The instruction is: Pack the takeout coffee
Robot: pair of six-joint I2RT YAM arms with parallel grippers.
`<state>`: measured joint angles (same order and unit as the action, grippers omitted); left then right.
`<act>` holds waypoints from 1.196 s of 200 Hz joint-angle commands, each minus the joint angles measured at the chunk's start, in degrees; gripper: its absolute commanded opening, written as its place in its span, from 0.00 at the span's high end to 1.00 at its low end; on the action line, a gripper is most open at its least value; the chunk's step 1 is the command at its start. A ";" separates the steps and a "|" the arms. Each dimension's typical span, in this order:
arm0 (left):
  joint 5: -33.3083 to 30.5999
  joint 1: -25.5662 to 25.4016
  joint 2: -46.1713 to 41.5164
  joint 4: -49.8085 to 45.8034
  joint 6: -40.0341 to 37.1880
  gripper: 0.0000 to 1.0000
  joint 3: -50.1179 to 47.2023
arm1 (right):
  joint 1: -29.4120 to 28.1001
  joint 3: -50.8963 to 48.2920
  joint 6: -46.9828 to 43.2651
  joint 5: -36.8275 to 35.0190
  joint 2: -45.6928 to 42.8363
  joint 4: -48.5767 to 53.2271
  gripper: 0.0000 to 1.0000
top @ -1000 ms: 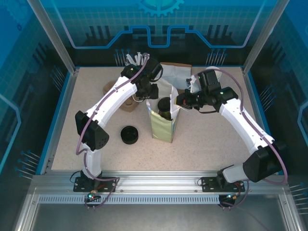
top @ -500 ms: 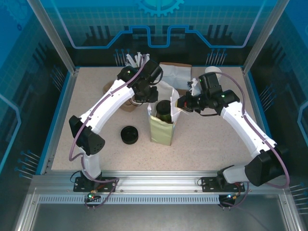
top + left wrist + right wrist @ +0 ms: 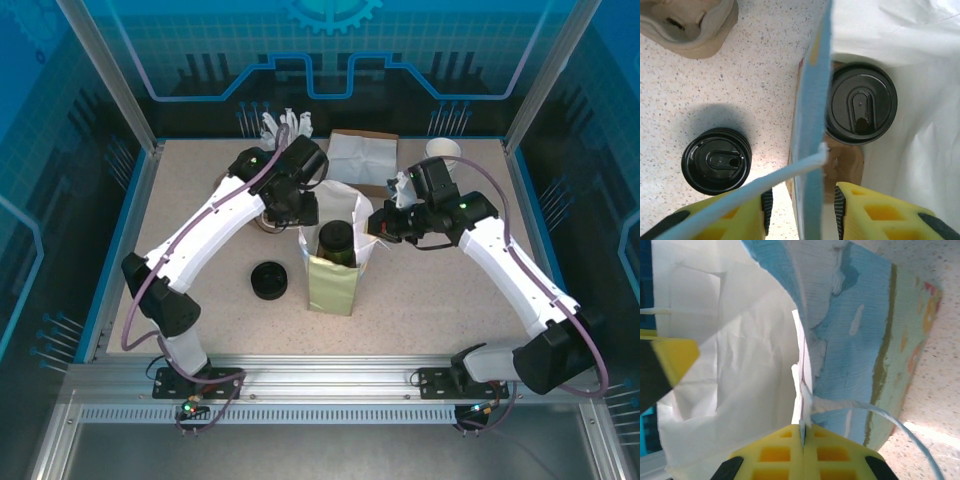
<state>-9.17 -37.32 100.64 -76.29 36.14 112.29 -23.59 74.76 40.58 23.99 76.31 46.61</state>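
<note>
The takeout coffee (image 3: 335,237), an olive cup with a black lid (image 3: 861,110), stands inside the upright paper bag (image 3: 330,285) at mid-table. My left gripper (image 3: 300,214) hangs over the bag's left rim. It is open, its yellow fingers (image 3: 875,215) straddling the blue bag wall (image 3: 812,115) with a gap on each side. The bag's paper handle (image 3: 765,182) crosses in front of the left finger. My right gripper (image 3: 379,226) is shut on the bag's right rim (image 3: 801,405), pinching the paper edge between its pads.
A squat stack of black lids (image 3: 268,280) sits left of the bag, close to its wall (image 3: 716,160). A brown pulp carrier (image 3: 690,25) lies behind it. At the back stand a box of white paper (image 3: 362,155), a white cup stack (image 3: 443,150) and white cutlery (image 3: 285,125).
The bag with the cup inside has shifted slightly toward the near left. Both grippers moved with it, and the left arm's elbow swung out to the left.
</note>
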 commanded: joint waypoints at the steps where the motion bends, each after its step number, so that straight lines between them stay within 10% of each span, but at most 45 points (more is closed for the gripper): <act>1: -0.06 -0.27 -2.62 0.26 1.26 0.58 -0.02 | -0.88 3.91 -3.31 -3.24 0.19 6.76 0.89; 100: 0.88 -0.27 -16.27 11.37 1.87 0.44 -11.34 | -0.88 9.02 -7.96 -7.86 -2.06 13.00 0.52; 167: -1.15 0.03 -27.91 27.35 -5.27 0.35 -21.41 | 1.69 10.93 -11.13 -13.97 -10.34 8.28 0.51; 239: -2.94 12.23 -26.55 40.01 -14.31 0.27 -23.15 | 2.89 10.79 -13.75 -18.68 -17.64 5.03 0.53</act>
<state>-11.00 -29.45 72.47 -42.76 26.24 90.35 -21.58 84.14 28.95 7.38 60.05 53.34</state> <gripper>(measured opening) 0.727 0.477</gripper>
